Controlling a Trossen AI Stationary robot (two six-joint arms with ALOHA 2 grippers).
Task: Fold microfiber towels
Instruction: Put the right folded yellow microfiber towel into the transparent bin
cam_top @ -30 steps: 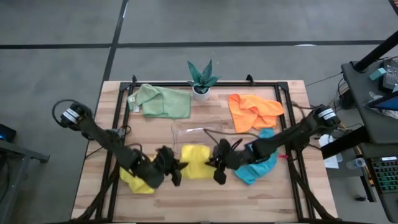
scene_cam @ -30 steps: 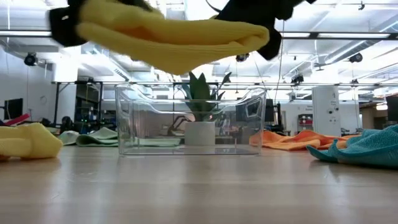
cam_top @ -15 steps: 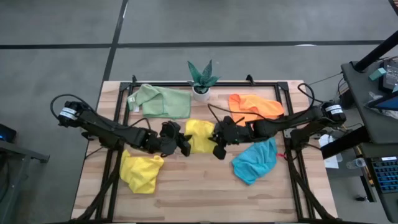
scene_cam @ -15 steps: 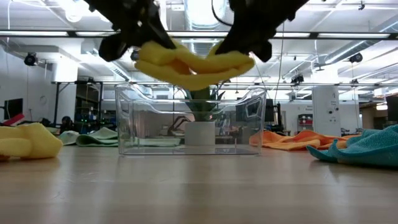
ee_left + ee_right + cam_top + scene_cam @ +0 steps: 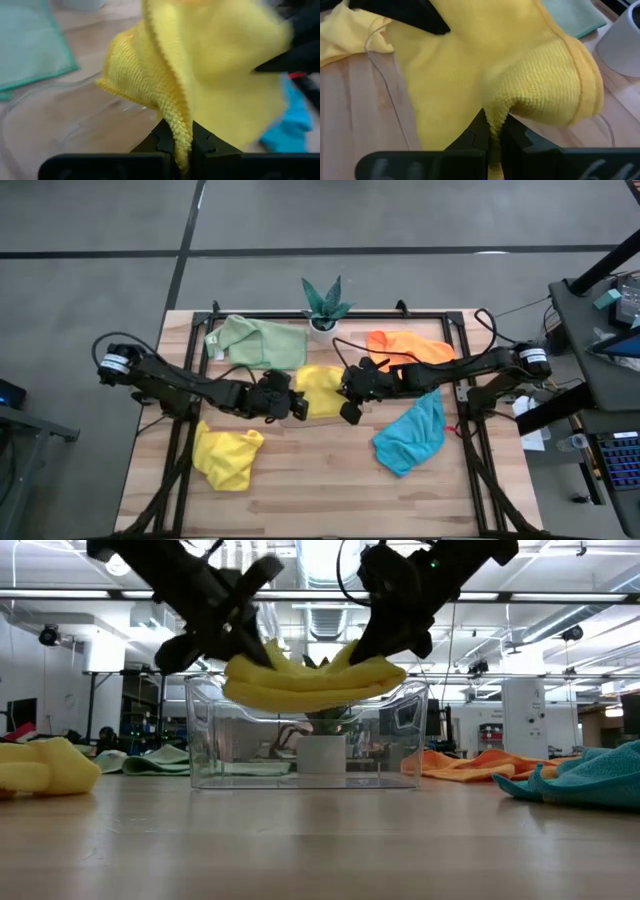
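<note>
While the left gripper (image 5: 297, 408) and the right gripper (image 5: 347, 408) each stay pinched shut on an opposite end of the folded yellow towel (image 5: 321, 388), the cloth hangs slung between them with its long axis running from one arm to the other, directly above the clear plastic tray (image 5: 305, 735) and sagging in to around its rim. Neither arm is nearer; the tray lies straight below both. A second ago the towel was held nearer the table's front edge and higher, short of the tray.
</note>
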